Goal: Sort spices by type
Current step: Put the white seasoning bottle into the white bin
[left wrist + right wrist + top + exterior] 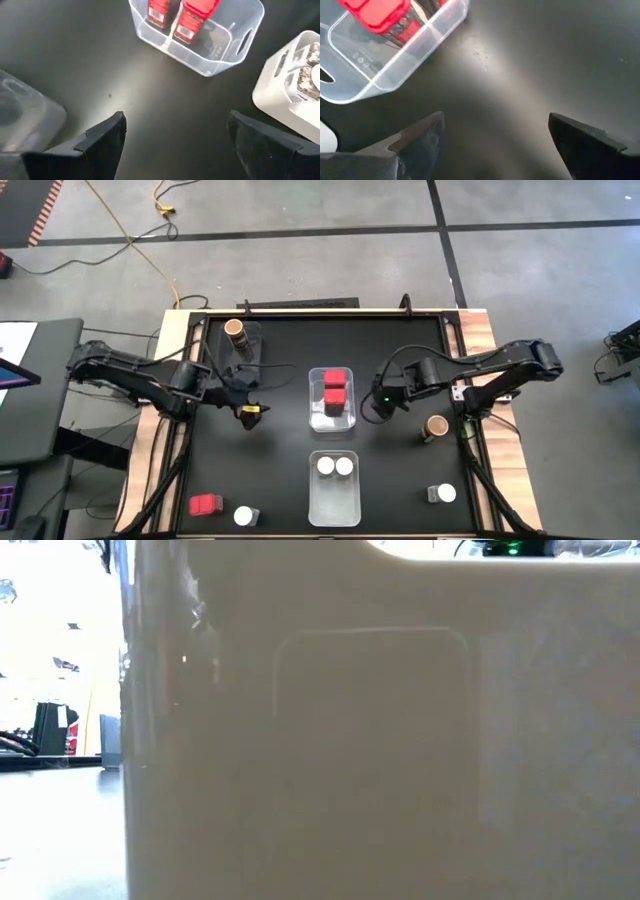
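Note:
Two red boxy spices stand in the clear tub at the table's middle. Two white-lidded jars sit in the nearer clear tub. A brown-topped jar stands in the far-left tub. Another brown-topped jar stands on the table at the right. Near the front edge stand a red box and two white-lidded jars. My left gripper hangs open left of the middle tub, above bare table. My right gripper hangs open right of that tub, also over bare table.
The black table top has raised rims and wooden edges at its sides. In the low view a pale tub wall fills nearly the whole picture. Bare table lies between the middle tub and each gripper.

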Available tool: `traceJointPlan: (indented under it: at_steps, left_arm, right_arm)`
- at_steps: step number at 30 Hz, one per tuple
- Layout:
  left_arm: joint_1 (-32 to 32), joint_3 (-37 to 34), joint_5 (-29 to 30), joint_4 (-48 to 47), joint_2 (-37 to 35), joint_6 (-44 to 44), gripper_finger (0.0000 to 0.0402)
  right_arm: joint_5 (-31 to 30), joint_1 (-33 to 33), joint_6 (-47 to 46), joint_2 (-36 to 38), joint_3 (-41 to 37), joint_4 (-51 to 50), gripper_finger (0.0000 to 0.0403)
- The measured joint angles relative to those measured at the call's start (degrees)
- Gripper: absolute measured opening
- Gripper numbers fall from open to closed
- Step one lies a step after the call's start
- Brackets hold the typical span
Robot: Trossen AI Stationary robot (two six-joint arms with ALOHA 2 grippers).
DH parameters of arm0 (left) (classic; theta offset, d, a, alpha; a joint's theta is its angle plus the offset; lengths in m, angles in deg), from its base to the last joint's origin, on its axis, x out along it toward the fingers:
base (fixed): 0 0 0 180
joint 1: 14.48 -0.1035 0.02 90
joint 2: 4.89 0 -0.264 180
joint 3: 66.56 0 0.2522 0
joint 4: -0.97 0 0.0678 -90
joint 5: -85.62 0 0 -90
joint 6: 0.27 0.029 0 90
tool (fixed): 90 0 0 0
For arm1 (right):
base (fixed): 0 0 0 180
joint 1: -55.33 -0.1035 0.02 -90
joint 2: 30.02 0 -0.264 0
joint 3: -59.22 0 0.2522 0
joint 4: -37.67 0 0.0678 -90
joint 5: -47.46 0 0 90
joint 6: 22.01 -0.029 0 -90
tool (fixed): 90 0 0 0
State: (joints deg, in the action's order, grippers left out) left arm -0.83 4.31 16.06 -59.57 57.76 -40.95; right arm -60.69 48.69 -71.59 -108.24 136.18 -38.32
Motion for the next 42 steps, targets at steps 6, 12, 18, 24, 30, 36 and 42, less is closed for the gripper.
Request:
traceJointPlan:
  at_steps: [6, 12, 18, 24, 30, 36, 42]
  left_arm:
    - [4.8, 6.2, 1.4, -1.0, 6.7, -6.1, 0.0329]
    - [10.3, 17.9, 1.1, -9.7, 16.9, -3.7, 0.0329]
    - [16.1, 29.2, -1.1, -15.9, 27.0, 13.3, 0.0329]
    - [20.0, 37.8, -4.8, -18.0, 34.5, 14.3, 0.0329]
    - [23.5, 40.2, -10.7, -19.3, 38.0, 9.3, 0.0329]
    - [27.7, 40.2, -12.8, -19.4, 38.7, 10.8, 0.0329]
    - [30.8, 40.2, -12.7, -19.1, 38.9, 7.6, 0.0329]
  right_arm:
    - [-0.1, 0.0, 0.6, 10.1, -7.0, 1.2, 0.0384]
    - [-0.2, 0.0, 1.9, 18.4, -10.7, 1.3, 0.0384]
    - [-0.3, 0.0, 6.4, 22.0, -11.2, 1.2, 0.0384]
    - [-0.2, 0.0, 9.6, 22.4, -11.2, 1.2, 0.0384]
    - [-0.2, 0.0, 9.1, 22.4, -11.2, 1.3, 0.0384]
    - [-0.2, 0.0, 6.7, 22.4, -11.1, 1.5, 0.0384]
    - [-0.2, 0.0, 6.1, 22.3, -11.1, 1.5, 0.0384]
